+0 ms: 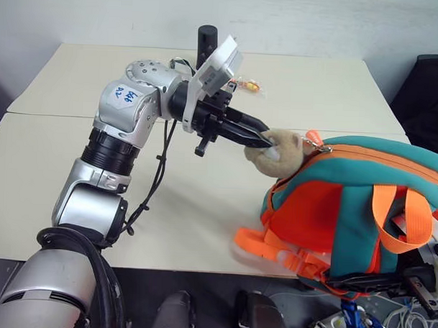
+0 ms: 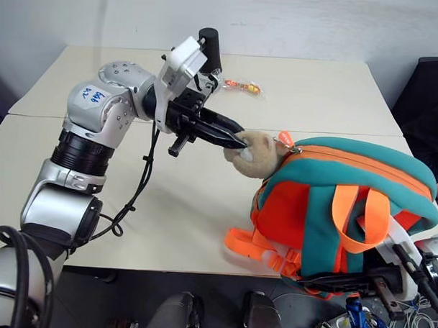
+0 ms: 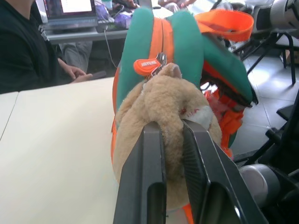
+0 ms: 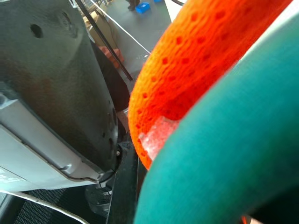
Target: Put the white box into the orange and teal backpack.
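Note:
The orange and teal backpack (image 1: 333, 197) lies on its side at the table's right front edge, straps up, its top zip running closed past an orange pull tab (image 3: 147, 65). A tan plush hamster (image 1: 284, 153) hangs at the backpack's near end. My left gripper (image 1: 266, 143) reaches in from the left and is shut on that plush; its two dark fingers (image 3: 145, 158) pinch the fur. My right gripper (image 2: 377, 281) sits low under the backpack's front edge, pressed against orange mesh and teal fabric (image 4: 219, 140), shut on the bag. The white box is hidden.
A black cylinder (image 1: 207, 41) and a small orange-yellow packet (image 1: 247, 84) rest at the table's back. A black chair (image 1: 430, 99) stands at the right. A seated person in dark clothes (image 3: 28, 46) is beyond the table, with a laptop (image 3: 70, 9).

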Tool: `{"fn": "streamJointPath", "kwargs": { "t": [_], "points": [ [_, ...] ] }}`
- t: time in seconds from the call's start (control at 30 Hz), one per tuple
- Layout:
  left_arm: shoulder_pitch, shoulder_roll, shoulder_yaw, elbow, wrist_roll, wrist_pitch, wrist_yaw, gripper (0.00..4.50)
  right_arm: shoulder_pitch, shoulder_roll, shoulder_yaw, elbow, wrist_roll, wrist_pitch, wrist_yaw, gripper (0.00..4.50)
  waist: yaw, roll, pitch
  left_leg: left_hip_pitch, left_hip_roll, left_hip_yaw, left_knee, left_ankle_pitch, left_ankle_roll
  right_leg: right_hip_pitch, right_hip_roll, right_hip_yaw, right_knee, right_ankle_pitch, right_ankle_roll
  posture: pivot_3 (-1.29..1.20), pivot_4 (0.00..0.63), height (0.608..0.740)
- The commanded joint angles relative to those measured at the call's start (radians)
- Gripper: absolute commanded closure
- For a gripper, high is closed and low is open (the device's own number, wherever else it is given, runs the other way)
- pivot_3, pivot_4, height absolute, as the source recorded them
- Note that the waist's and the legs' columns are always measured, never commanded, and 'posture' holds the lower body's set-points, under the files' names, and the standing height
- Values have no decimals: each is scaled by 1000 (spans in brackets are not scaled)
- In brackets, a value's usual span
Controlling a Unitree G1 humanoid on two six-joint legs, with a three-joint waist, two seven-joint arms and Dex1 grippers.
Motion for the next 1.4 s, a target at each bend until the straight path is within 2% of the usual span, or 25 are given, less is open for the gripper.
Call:
{"fn": "streamJointPath", "kwargs": {
  "t": [0.03,0.2,0.37,0.57,0.77,0.9,1.03,1.1,1.23,1.4],
  "points": [
    [-23,54,-13,35,69,-81,-85,4258,12,10,-51,-26,46,17,9,4500,-1,0,0,0,0,0,0,0,0,0,0,0,0,0,0,0,150,740],
    [104,154,-111,-104,87,-133,-136,4258,22,21,-61,-25,46,19,0,4500,-1,0,0,0,1,0,-1,0,0,0,-1,1,0,0,0,0,150,740],
    [192,183,-166,-143,177,-256,-109,4258,22,27,-63,-31,51,24,-7,4500,1,0,0,0,0,0,0,0,0,0,-3,1,0,0,0,0,150,740],
    [334,82,-205,-168,259,-296,50,4258,1,28,-63,-18,74,37,-25,4500,2,0,0,0,0,0,0,-1,2,0,-3,1,0,0,0,0,150,740],
    [407,5,-213,-137,342,-335,157,4258,-26,32,-51,-11,83,45,-43,4500,1,0,0,0,1,0,0,-1,2,0,-4,1,0,0,0,0,150,740],
    [425,-3,-194,-144,352,-325,174,4258,-32,37,-47,-6,74,41,-55,4500,2,0,0,0,0,0,0,-1,2,1,-4,1,0,0,0,0,150,740],
    [416,21,-120,-205,267,-202,146,4258,-23,46,-43,-1,33,24,-76,4500,2,0,0,0,0,0,0,-1,2,1,-5,0,0,0,0,0,150,740],
    [411,41,-79,-235,216,-129,125,3555,-18,38,-38,11,4,28,-94,4500,1,0,0,0,0,0,0,-1,2,1,-5,0,0,0,0,0,150,740],
    [430,113,-22,-314,139,-31,78,2300,24,39,-88,21,-40,39,-125,3163,-2,0,0,0,1,0,0,-1,1,0,-4,0,0,0,0,0,150,740],
    [480,220,65,-431,49,73,59,685,165,110,-285,7,-27,70,-165,1462,2,0,0,0,1,-1,0,-1,1,1,-4,0,0,0,0,0,150,740]
  ]
}}
